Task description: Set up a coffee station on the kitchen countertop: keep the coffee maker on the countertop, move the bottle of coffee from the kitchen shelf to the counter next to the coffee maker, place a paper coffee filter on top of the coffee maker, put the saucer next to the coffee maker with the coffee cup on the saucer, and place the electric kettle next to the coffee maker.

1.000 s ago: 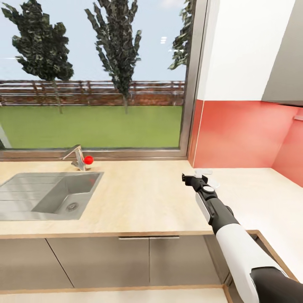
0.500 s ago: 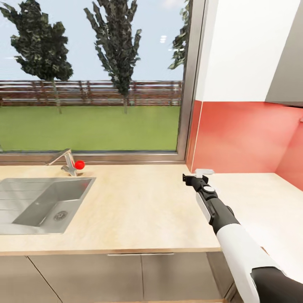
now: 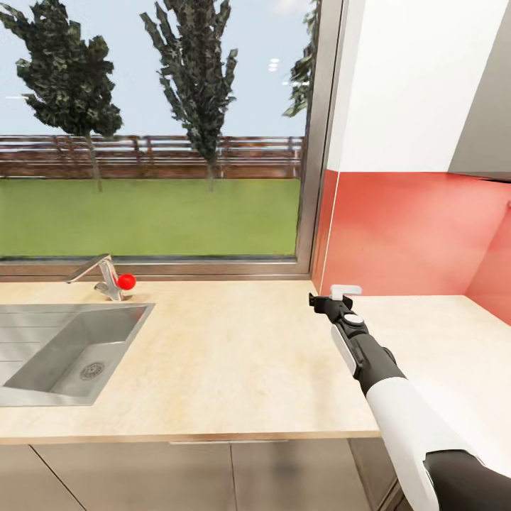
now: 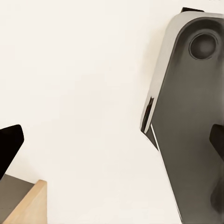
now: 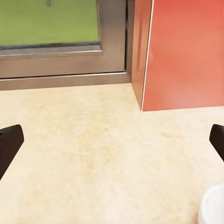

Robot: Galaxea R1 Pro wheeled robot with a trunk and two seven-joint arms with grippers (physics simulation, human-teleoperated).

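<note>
— What's in front of you?

— My right gripper (image 5: 112, 140) hovers over the kitchen countertop (image 3: 234, 355), fingers spread wide, holding nothing. A white rounded thing (image 5: 212, 205), maybe the coffee cup, sits just below one fingertip.

— And the left?

— My left gripper (image 4: 112, 140) is also wide apart, empty. The sink (image 3: 64, 348) lies well to the left.

Head view: from above, facing the light tan wood-look table (image 3: 234, 355), steel-framed window (image 3: 312, 142) and red backsplash panel (image 3: 404, 234). Right wrist view: low, close over that table (image 5: 93, 154), sharing window corner (image 5: 112, 56) and backsplash (image 5: 186, 51).
</note>
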